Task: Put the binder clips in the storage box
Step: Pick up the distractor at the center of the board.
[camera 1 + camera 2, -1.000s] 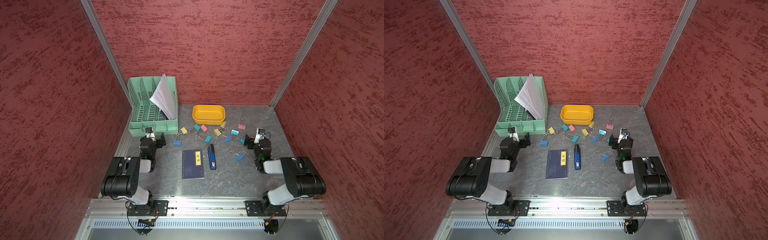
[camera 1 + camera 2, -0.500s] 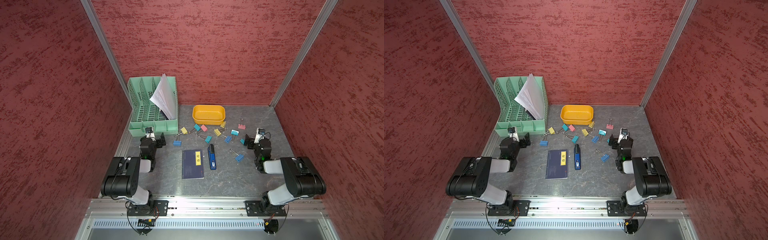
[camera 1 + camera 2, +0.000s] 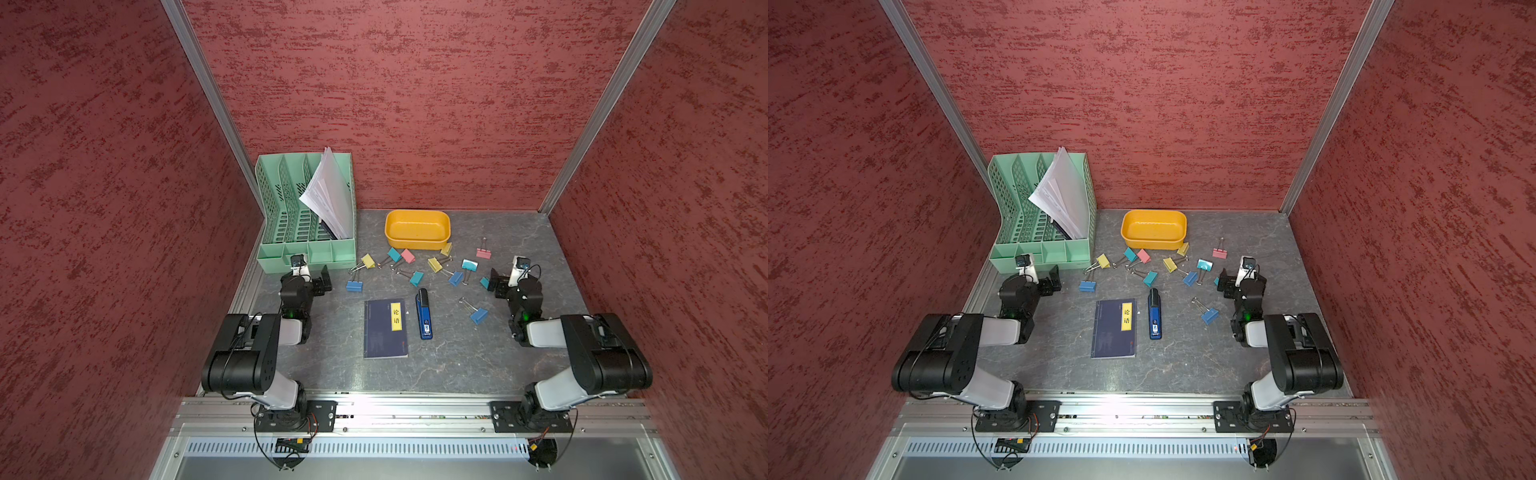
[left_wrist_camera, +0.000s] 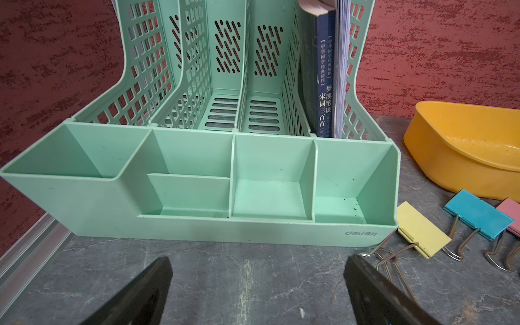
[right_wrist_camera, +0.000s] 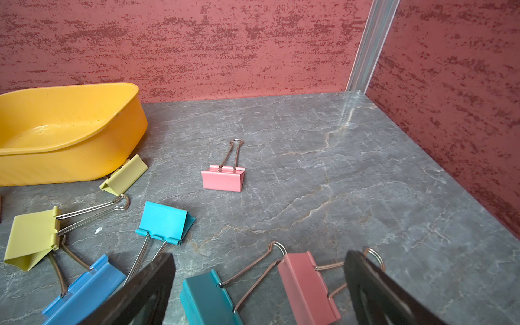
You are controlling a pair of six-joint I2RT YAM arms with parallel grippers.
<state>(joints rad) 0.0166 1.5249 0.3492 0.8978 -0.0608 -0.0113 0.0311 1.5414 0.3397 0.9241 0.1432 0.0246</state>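
Left wrist view has the left gripper (image 4: 257,270) spread wide, its black fingers (image 4: 149,292) low over the bare grey table (image 4: 253,298) and pinching nothing. Just past the fingertips stands the mint-green file organizer (image 4: 197,225). The wire handles of a yellow clip (image 4: 422,233) reach close to one finger. A light blue clip (image 4: 478,219) lies beyond it, toward the storage box (image 4: 450,157).

Through the right wrist camera the right gripper (image 5: 260,261) is equally spread. A dark teal clip (image 5: 205,301) and a pink clip (image 5: 306,289) lie on the table between its fingers, side by side and ungripped. Farther out are a blue clip (image 5: 84,289), a turquoise clip (image 5: 164,221) and two pale yellow clips (image 5: 31,239), one of them right against the box's wall. A lone pink clip (image 5: 223,180) sits apart on open table.

In both top views the binder clips (image 3: 415,277) lie scattered in a loose band across the table between the two grippers, all outside the box. The box sits at the middle of the back edge, just behind that band. The organizer fills the back left corner, with papers (image 3: 328,195) leaning in the slot nearest the box. A dark notebook (image 3: 384,328) and a blue stapler (image 3: 423,309) lie side by side at the middle, nearer the front edge. A stray blue clip (image 3: 478,315) lies between the stapler and the right arm.
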